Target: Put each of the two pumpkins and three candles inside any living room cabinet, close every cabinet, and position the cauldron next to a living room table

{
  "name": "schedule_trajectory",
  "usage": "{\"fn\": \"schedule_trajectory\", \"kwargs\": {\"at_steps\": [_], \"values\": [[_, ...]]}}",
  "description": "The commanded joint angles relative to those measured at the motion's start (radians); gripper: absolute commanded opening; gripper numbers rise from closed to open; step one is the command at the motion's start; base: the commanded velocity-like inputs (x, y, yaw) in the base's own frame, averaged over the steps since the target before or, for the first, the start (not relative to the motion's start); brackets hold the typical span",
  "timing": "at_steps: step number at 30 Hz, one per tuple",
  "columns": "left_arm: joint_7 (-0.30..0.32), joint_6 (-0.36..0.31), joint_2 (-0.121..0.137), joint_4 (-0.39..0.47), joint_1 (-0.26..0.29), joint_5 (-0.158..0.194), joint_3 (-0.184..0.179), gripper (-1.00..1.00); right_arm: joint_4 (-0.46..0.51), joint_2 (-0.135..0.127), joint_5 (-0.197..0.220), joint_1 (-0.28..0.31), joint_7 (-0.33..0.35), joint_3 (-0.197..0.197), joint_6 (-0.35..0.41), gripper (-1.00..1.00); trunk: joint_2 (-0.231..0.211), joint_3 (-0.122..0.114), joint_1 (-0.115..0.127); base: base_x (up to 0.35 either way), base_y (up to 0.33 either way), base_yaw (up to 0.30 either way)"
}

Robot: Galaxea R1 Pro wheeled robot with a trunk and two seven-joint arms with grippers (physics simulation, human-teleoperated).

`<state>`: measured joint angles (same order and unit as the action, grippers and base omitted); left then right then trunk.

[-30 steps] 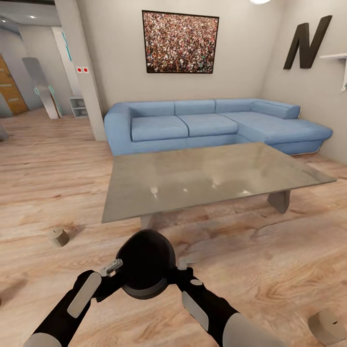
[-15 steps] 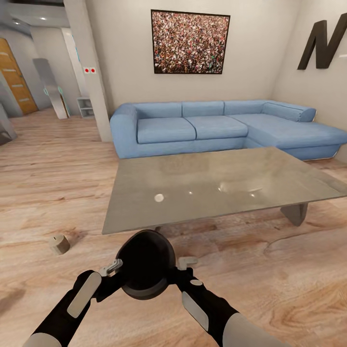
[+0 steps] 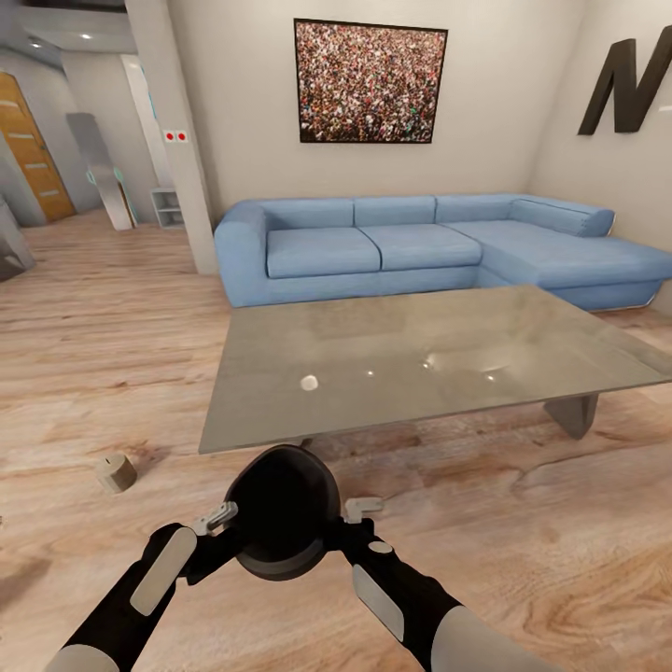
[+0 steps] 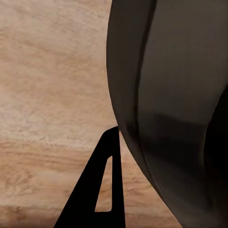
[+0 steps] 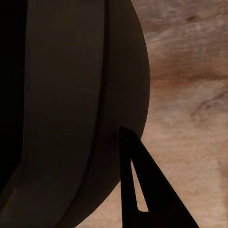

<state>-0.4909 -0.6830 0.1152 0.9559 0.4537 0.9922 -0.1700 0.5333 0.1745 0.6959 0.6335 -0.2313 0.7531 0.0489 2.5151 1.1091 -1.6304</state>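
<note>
The black cauldron [image 3: 282, 513] hangs above the wood floor [image 3: 93, 373] just in front of the glass-topped table [image 3: 420, 359], pinched between both arms. The left end effector [image 3: 220, 516] and right end effector [image 3: 359, 511] each clamp its rim on opposite sides. A small candle [image 3: 116, 472] lies on the floor nearby.

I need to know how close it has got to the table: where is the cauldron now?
In the head view the cauldron is low and centre, held between both end effectors, left and right, just short of the table's near edge.
</note>
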Motion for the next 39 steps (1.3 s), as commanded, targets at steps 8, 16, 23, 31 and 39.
{"fn": "schedule_trajectory", "kwargs": {"at_steps": [8,16,23,31,39], "values": [[-0.011,-0.003,0.001,0.001,0.0,0.003,-0.002,-1.0,0.028,0.0,-0.007,0.001,-0.007,0.002,0.003,-1.0,0.001,0.001,0.0,-0.04,0.0,0.226],[-0.011,-0.002,0.001,0.0,0.0,0.004,0.0,-1.0,0.028,0.0,-0.007,0.002,-0.007,0.002,0.003,-1.0,0.001,0.001,0.0,-0.051,0.027,0.028],[-0.012,-0.002,0.001,0.001,0.0,0.004,0.002,-1.0,0.028,0.0,-0.007,0.002,-0.006,0.002,0.003,-1.0,0.001,0.005,0.0,-0.005,0.005,0.0],[-0.012,-0.002,0.001,0.001,0.0,0.008,0.003,-1.0,0.028,0.0,-0.007,0.002,-0.006,0.002,0.003,-1.0,0.001,0.016,-0.001,0.0,0.0,0.0],[-0.012,-0.002,0.001,0.001,0.0,0.008,0.003,-1.0,0.027,0.0,-0.007,0.001,-0.006,0.002,0.006,-1.0,0.003,0.047,-0.005,0.0,0.0,0.0]]}}
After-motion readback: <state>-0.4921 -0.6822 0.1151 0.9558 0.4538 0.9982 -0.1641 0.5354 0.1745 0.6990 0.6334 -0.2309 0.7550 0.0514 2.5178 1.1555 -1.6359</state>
